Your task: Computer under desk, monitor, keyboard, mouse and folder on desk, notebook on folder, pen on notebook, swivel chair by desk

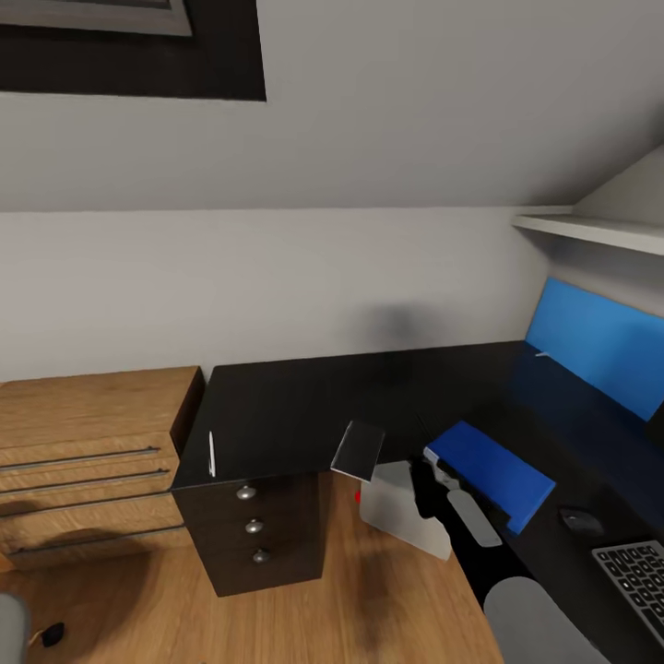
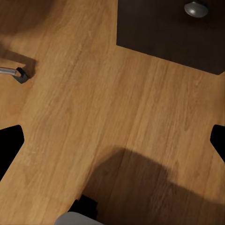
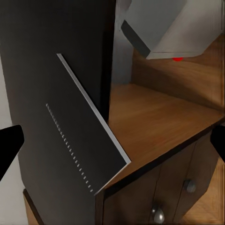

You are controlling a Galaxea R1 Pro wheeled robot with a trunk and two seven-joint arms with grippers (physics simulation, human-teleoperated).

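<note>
1. Keyboard: at the near right of the desk, the mouse just beyond it.
2. Folder: blue, flat on the desk.
3. Notebook: overhanging the desk's inner edge, tilted.
4. Pen: white, above the 3 drawers.
5. Computer: grey, on the floor under the desk.
6. Left gripper and right gripper: both spread wide, empty.

The glossy black L-shaped worktop carries the white pen near its left edge, the grey notebook overhanging its front edge, the blue folder, the mouse and the keyboard. Below, the computer stands on the wood floor.
</note>
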